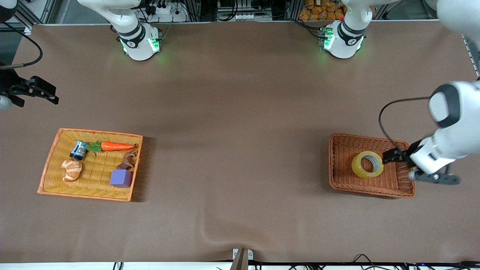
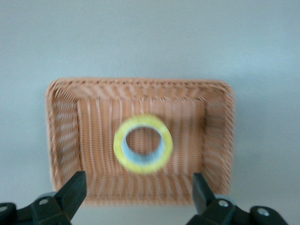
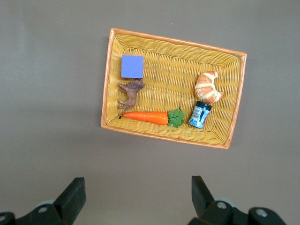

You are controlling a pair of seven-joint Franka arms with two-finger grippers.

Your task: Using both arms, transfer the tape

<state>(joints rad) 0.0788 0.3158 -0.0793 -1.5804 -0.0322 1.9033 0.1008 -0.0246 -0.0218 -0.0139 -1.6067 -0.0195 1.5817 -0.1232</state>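
The tape [image 1: 367, 164], a yellowish ring with a grey core, lies in the brown wicker basket [image 1: 339, 176] at the left arm's end of the table. My left gripper [image 1: 392, 155] is open and empty, up over that basket's edge just beside the tape. In the left wrist view the tape [image 2: 143, 144] lies in the basket's [image 2: 65, 131] middle, apart from the open left gripper [image 2: 138, 192]. My right gripper [image 1: 50, 93] is open and empty over bare table at the right arm's end; it also shows in the right wrist view [image 3: 136, 194].
A yellow wicker tray [image 1: 52, 161] at the right arm's end holds a carrot [image 1: 117, 146], a purple cube [image 1: 121, 178], a brown animal figure [image 1: 127, 162], a croissant [image 1: 72, 169] and a blue can [image 1: 78, 150]. The tray also shows in the right wrist view [image 3: 234, 103].
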